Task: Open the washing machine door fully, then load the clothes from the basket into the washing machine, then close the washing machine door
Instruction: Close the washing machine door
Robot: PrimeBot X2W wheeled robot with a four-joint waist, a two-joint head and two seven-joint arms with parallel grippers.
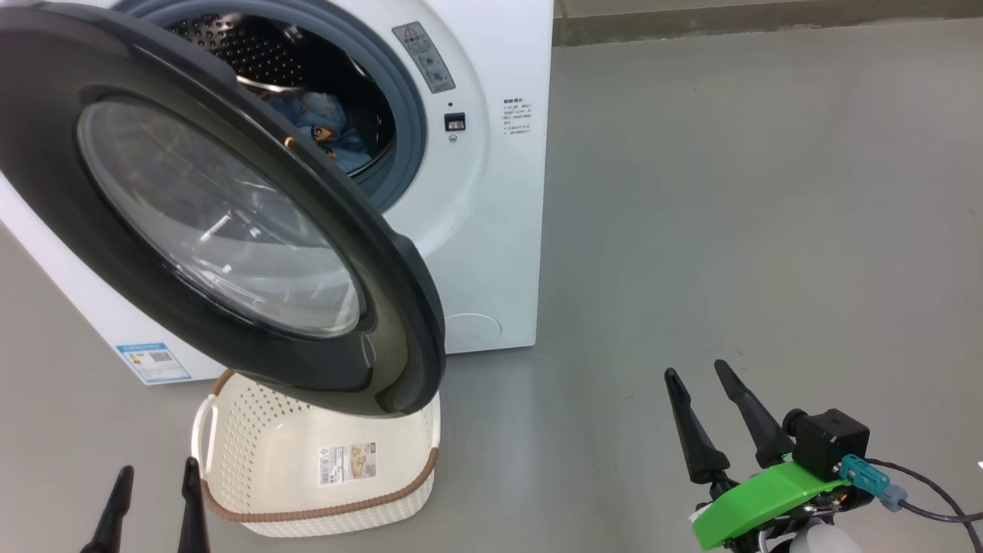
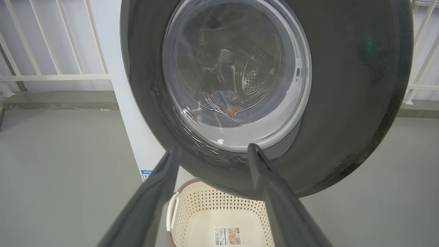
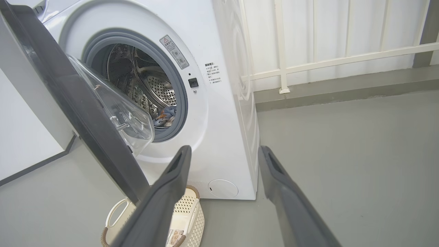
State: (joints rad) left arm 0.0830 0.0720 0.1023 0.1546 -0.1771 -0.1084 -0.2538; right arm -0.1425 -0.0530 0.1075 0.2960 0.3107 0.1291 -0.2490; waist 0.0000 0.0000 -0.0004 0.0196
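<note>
Here, in the head view, the washing machine door (image 1: 223, 223) stands swung out at ten o'clock. Its black ring overhangs the basket (image 1: 261, 453), which sits on the floor (image 1: 729, 192) at seven o'clock with a paper label (image 1: 348, 462) on its bare bottom. The clothes (image 1: 326, 130) lie inside the drum of the washing machine (image 1: 491, 230), at eleven o'clock.

The left gripper (image 1: 157, 466), low at seven o'clock, and the right gripper (image 1: 696, 369), at four o'clock, both stand with fingers spread wide, holding nothing.

The left wrist view faces the door's glass square on, with the clothes seen through it. The right wrist view takes the door edge-on, its clear bowl bulging toward the grey seal.

The floor is smooth grey, and a white railing (image 3: 343, 58) runs along a low kerb behind the machine.
</note>
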